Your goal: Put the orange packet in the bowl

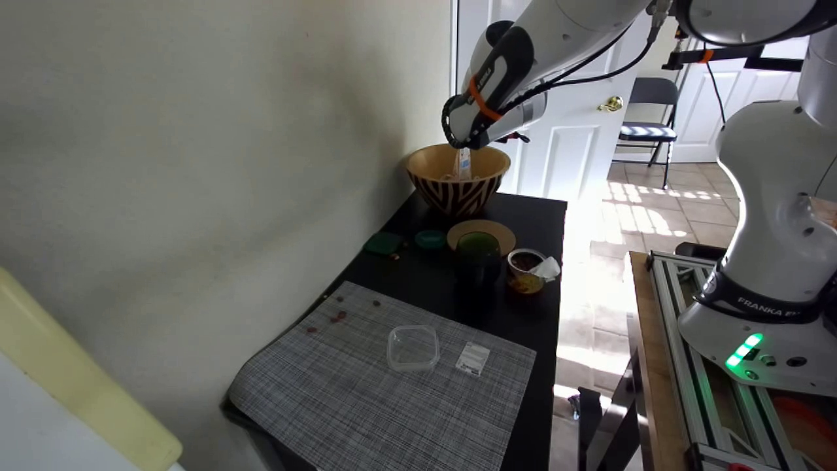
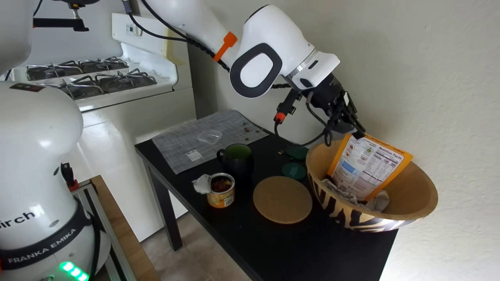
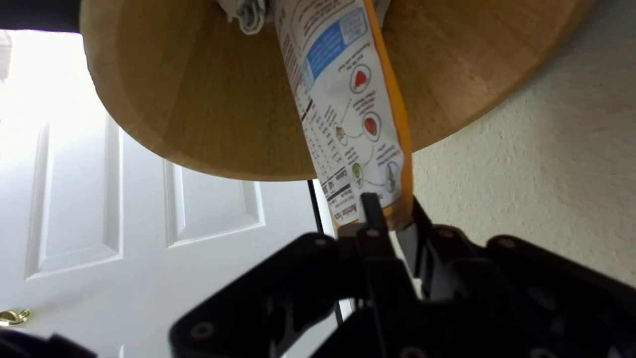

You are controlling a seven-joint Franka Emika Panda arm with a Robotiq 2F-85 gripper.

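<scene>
The orange packet (image 2: 367,166) has orange edges and a white back with nutrition print. It stands tilted in the large tan bowl (image 2: 418,187) with dark zebra stripes, its top above the rim. Its lower end is by some cloth inside. In an exterior view the packet (image 1: 462,163) shows over the bowl (image 1: 458,196). My gripper (image 2: 356,132) is at the packet's upper corner. In the wrist view the gripper (image 3: 393,205) is nearly closed, one finger on each side of the packet's (image 3: 343,112) top edge. The bowl's wooden inside (image 3: 238,114) lies beyond.
Pale cloth (image 2: 379,201) lies in the bowl. Near it on the black table are a tan disc (image 2: 283,200), dark green mug (image 2: 237,160), opened can (image 2: 221,195) and green lids (image 2: 294,171). A grey mat (image 1: 366,399) holds a clear container (image 1: 413,347). A wall stands beside the bowl.
</scene>
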